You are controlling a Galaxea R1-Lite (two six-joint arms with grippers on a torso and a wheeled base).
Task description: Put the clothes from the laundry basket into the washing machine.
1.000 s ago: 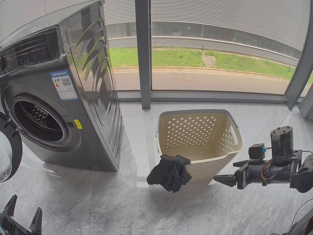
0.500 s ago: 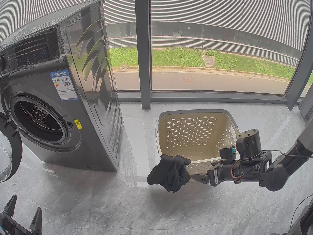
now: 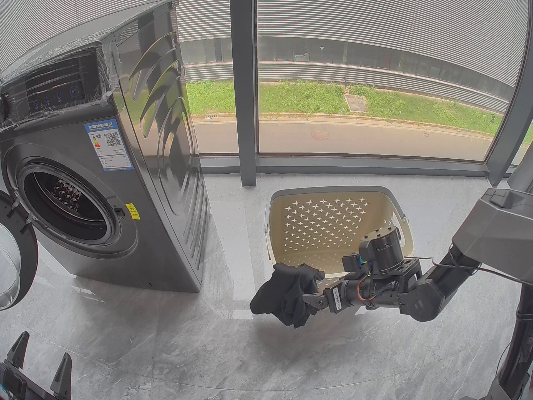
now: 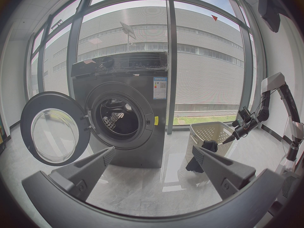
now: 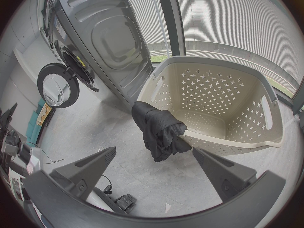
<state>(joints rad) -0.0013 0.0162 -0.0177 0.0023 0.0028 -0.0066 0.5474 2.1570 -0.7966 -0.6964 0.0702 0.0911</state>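
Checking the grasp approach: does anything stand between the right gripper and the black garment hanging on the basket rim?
Nothing visible does. The right gripper, jaws open, points straight at the black garment, which hangs over the near rim of the laundry basket, with only open air between them.

Daylight is pouring thru the window (image 3: 361,56), glaring off the floor (image 3: 230,234); wrist views are bending at edges, prob. fisheye.

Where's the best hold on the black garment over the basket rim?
Take the bunch of the black garment hanging outside the laundry basket rim, coming sideways from where the right gripper is; it bulges clear of the wall.
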